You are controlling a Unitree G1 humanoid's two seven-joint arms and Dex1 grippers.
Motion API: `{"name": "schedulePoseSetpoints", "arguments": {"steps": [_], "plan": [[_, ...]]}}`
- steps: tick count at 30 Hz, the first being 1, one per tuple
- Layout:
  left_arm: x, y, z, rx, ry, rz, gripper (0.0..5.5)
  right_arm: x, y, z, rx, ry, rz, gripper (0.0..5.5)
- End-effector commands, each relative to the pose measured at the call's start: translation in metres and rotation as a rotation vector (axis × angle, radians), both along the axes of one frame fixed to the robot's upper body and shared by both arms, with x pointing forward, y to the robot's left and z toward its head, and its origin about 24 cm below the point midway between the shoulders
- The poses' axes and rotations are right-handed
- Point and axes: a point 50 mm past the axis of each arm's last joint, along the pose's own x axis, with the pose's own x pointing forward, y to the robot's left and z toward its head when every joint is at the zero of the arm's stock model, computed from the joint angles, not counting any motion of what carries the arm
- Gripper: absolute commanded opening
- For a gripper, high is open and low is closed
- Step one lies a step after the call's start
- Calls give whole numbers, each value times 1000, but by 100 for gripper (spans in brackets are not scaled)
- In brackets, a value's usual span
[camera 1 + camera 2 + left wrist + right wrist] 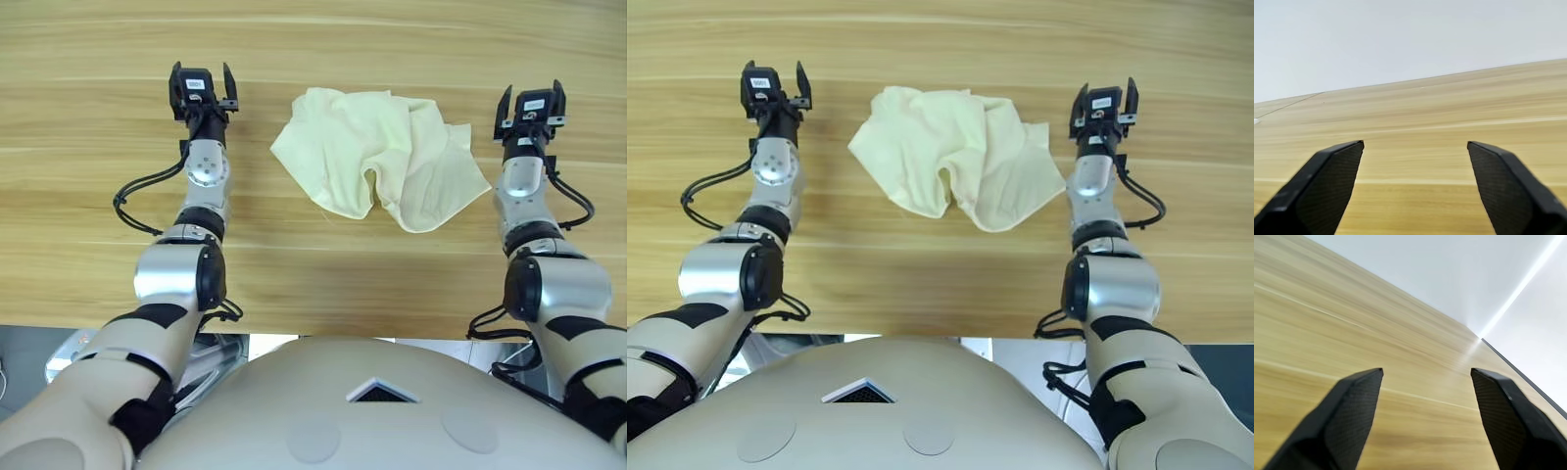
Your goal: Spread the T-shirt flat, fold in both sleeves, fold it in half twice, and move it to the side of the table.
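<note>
T-shirt point(380, 157) crumpled between left fingers point(1327, 191) and right fingers point(1342, 421) — both pairs spread wide, clear of it

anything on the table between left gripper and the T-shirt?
Nothing. In the left eye view, only bare wooden table lies between the left gripper and the crumpled T-shirt. The two are apart, not touching.

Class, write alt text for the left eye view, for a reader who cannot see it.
A crumpled pale yellow fabric T-shirt lies in a heap on a light wooden table, between the robot's two arms. The left tool and right tool sit open on either side of it, grasping nothing.
</note>
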Motion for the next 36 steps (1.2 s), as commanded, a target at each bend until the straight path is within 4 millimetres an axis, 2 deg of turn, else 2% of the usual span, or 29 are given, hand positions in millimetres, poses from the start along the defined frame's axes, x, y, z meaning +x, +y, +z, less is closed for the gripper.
{"name": "schedulePoseSetpoints", "arguments": {"steps": [1, 4, 6, 8, 17, 23, 31, 36], "plan": [[-6, 6, -3, -8, -17, 29, 394, -5, -9, 2, 30, -30, -43, 332], [-7, 7, -4, -12, -17, 26, 394, -8, -12, 1, 168, -67, -45, 332], [-8, 3, -5, -12, -18, 0, 394, -12, -11, -3, 353, -102, -21, 332], [-8, 1, -5, -10, -18, -15, 394, -13, -9, -3, 451, -141, 35, 332], [-8, 6, -6, -108, 1, -18, 394, -12, -5, 1, 424, -161, 83, 332], [-8, 13, 3, 27, -81, 74, 394, -11, -5, 4, 366, -184, 63, 332], [-4, 11, -13, -97, 104, 41, 394, -12, -2, -3, 295, -106, 51, 332], [-5, 13, -1, -116, -29, 113, 394, -14, -8, -10, 287, -38, -8, 332]]}}
